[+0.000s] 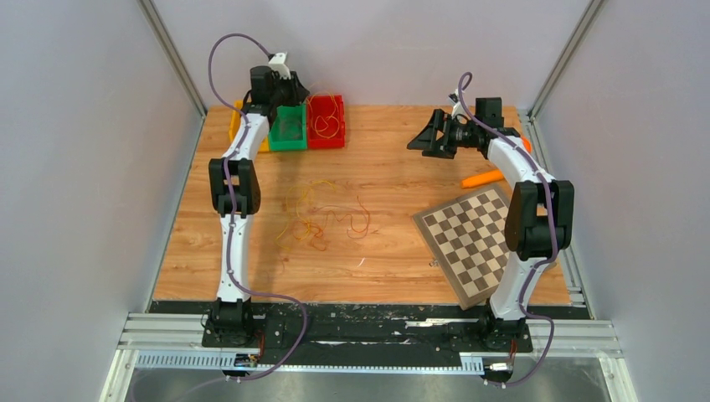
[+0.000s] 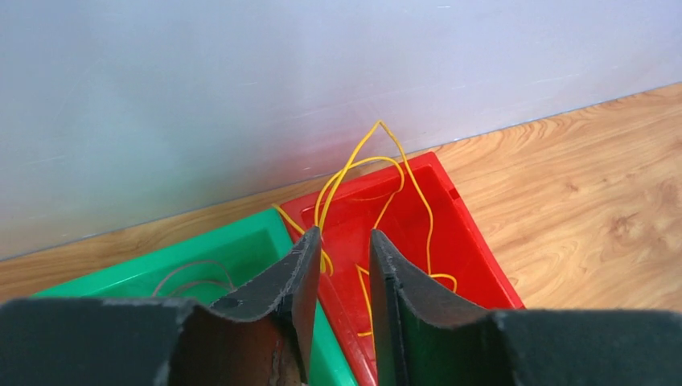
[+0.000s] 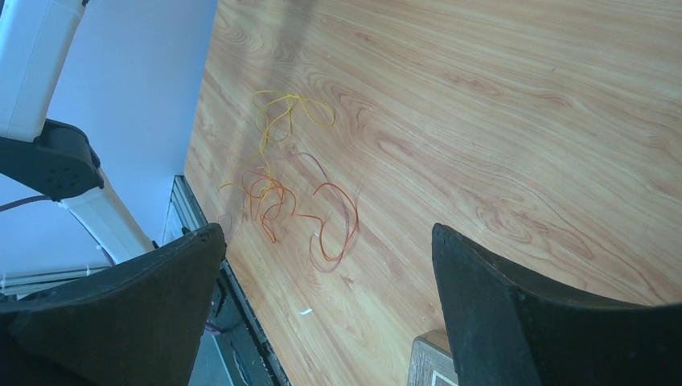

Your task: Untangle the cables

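Note:
A tangle of thin yellow, orange and red cables (image 1: 322, 216) lies on the wooden table left of centre; it also shows in the right wrist view (image 3: 285, 197). One yellow cable (image 2: 378, 181) lies looped in the red bin (image 2: 470, 249), also seen from the top (image 1: 328, 124). My left gripper (image 2: 346, 237) hovers over the edge between the green bin (image 2: 241, 245) and the red bin, jaws narrowly open with nothing between them. My right gripper (image 3: 326, 233) is wide open and empty, held above the table at the back right (image 1: 427, 138), pointing toward the tangle.
A thin grey strand (image 2: 189, 269) lies in the green bin (image 1: 289, 134). A yellow bin (image 1: 236, 126) is half hidden behind the left arm. An orange carrot-shaped piece (image 1: 483, 178) and a checkerboard (image 1: 473, 239) lie at the right, the board's corner near my right fingers (image 3: 422, 362).

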